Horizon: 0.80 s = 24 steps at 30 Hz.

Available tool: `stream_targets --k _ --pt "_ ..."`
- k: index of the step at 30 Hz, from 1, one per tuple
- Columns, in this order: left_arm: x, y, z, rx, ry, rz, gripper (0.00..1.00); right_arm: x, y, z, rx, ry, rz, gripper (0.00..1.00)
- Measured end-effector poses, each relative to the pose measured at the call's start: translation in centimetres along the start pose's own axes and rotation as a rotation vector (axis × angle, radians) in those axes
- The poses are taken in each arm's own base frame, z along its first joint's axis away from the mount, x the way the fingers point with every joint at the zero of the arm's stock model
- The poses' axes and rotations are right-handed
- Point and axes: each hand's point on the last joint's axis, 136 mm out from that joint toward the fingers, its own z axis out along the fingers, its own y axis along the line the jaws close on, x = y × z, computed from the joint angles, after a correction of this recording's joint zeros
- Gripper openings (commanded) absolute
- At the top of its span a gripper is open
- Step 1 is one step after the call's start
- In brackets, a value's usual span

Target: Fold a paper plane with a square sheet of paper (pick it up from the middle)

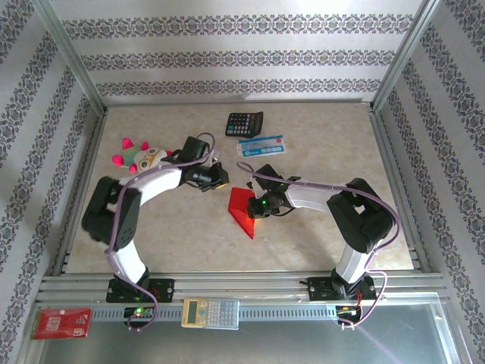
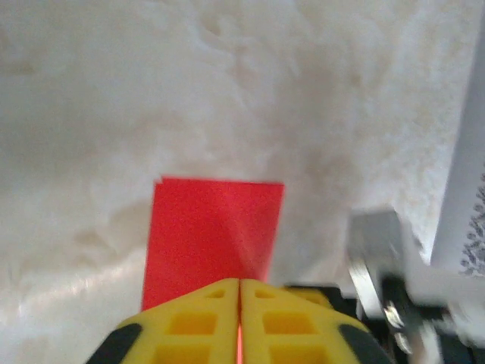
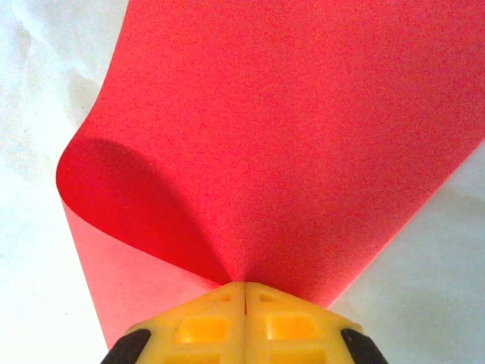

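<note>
The square sheet of paper (image 1: 241,211) is bright red and lies mid-table, partly lifted and curled. My right gripper (image 1: 255,203) is shut on its right side. In the right wrist view the paper (image 3: 303,129) fans out from the closed yellow fingertips (image 3: 245,287), and one flap bends over to the left. My left gripper (image 1: 222,179) hovers just up and left of the sheet with its jaws shut and nothing in them. The left wrist view has the paper (image 2: 212,227) lying beyond the closed fingertips (image 2: 240,284).
A black calculator (image 1: 244,123) and a blue-and-white packet (image 1: 261,145) lie at the back. A plush toy (image 1: 140,155) sits at the left. On the front rail are a red printed packet (image 1: 62,323) and a yellow-grey calculator (image 1: 210,312).
</note>
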Motion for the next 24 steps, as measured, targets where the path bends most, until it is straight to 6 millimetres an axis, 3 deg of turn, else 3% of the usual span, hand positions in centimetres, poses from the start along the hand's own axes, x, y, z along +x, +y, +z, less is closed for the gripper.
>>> stream_targets --k 4,8,11,17,24 --pt "4.9 -0.5 -1.4 0.034 0.019 -0.005 0.00 0.0 0.0 0.0 0.000 0.001 0.000 0.00" --pt "10.9 -0.6 -0.1 0.045 0.104 -0.011 0.00 0.0 0.0 0.0 0.000 0.001 0.000 0.00" --pt "13.7 -1.0 1.0 0.053 0.138 -0.006 0.00 0.0 0.0 0.1 0.000 0.002 0.000 0.00" --pt "14.8 -2.6 3.2 0.102 0.130 -0.006 0.00 0.0 0.0 0.1 0.000 0.002 0.001 0.00" --pt "15.9 -2.2 5.7 0.093 0.154 -0.025 0.00 0.0 0.0 0.1 0.001 0.002 0.001 0.00"
